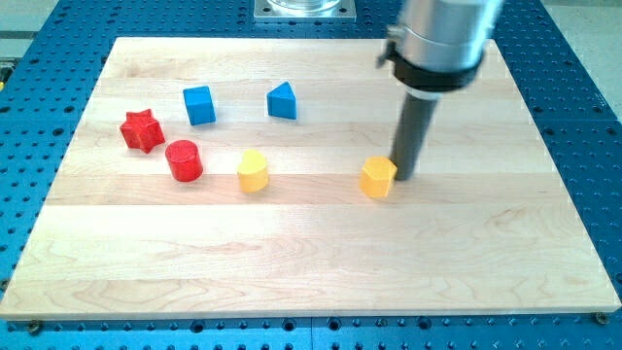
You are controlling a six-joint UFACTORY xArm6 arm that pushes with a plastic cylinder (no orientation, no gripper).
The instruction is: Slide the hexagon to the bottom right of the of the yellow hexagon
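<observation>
My tip (403, 176) — a bare rod with no fingers to open or close — sits just right of the orange-yellow hexagon (378, 178), touching or nearly so. That hexagon lies well right of the yellow block (253, 171), about level with it. The red cylinder (183, 160) stands just left of the yellow block. The risk, I judge: a push from this side sends the hexagon leftward only — it could strike the yellow block instead of settling below-right.

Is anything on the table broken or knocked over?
No, nothing stands out. All six blocks sit flat on the wooden board. My tip rests right beside the orange-yellow hexagon, on the view's right.
</observation>
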